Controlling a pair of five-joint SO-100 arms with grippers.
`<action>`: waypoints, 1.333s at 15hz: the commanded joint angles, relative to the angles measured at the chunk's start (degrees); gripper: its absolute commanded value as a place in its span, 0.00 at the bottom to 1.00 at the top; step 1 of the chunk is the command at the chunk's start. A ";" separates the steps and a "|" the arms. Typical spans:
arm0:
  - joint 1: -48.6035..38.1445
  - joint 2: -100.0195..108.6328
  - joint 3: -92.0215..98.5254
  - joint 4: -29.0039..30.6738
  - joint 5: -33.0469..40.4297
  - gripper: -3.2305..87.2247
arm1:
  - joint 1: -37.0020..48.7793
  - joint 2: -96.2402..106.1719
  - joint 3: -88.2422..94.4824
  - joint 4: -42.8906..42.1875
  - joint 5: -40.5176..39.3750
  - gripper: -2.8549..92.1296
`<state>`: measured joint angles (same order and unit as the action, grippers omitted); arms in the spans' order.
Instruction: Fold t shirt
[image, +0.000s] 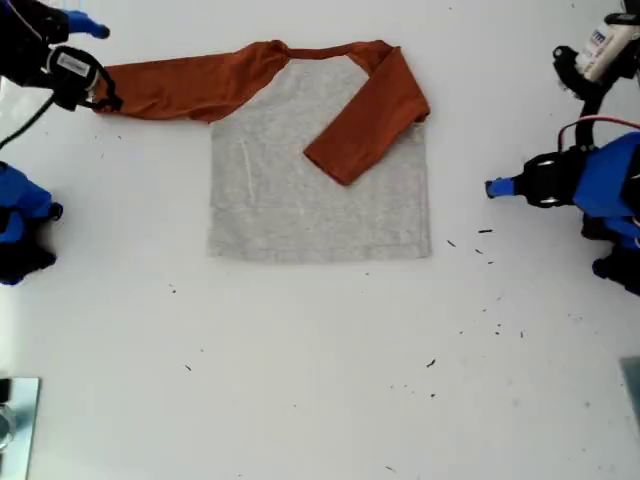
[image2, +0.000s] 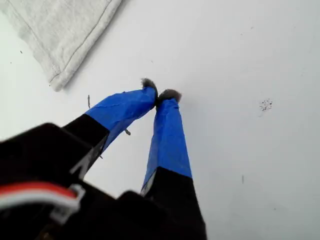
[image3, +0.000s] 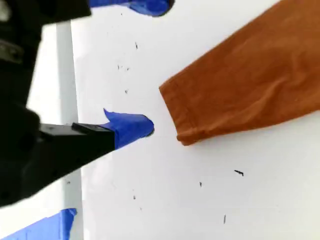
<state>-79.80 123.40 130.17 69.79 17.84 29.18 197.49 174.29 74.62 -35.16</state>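
White table (image: 320, 380) is seen from above; the t shirt (image: 320, 180) is laid flat at the far centre of it, grey body smoothed, no print visible on the upward face. One rust sleeve (image: 365, 115) is folded diagonally across the body on the exterior view's right; the other sleeve (image: 180, 85) is stretched straight out toward the exterior view's left, so that sleeve is judged to be the step in hand. My second gripper (image: 95, 62) is positioned at that sleeve's end, jaws spread wide, nothing held. My first gripper (image: 492, 188) is parked on the exterior view's right, apart from the shirt, tips pressed together, empty. To do it well: the cuff should be pinched through both layers near its edge, lifted only slightly, and carried across to mirror the folded sleeve, with the body not dragged; the hem could be pinned by my first gripper if the cloth creeps. The second wrist view shows what the exterior view hides: the cuff (image3: 175, 112) is just beside one blue finger (image3: 130, 127), not yet between the jaws. The first wrist view shows a grey hem corner (image2: 57, 80) near the closed tips. Dark specks (image: 480, 240) are scattered on the table.
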 joint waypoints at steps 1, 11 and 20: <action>-0.35 -7.29 3.25 -8.35 -0.88 0.36 | -0.79 0.88 3.16 0.18 -0.35 0.06; 21.01 -1.41 -15.21 -5.45 -3.69 0.03 | -1.32 1.32 3.34 0.70 0.62 0.06; 57.30 -30.76 -72.95 -0.88 14.41 0.17 | -0.97 1.41 3.34 0.97 1.14 0.06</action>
<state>-21.01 86.31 54.93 66.45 32.61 28.21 197.67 174.38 75.32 -35.16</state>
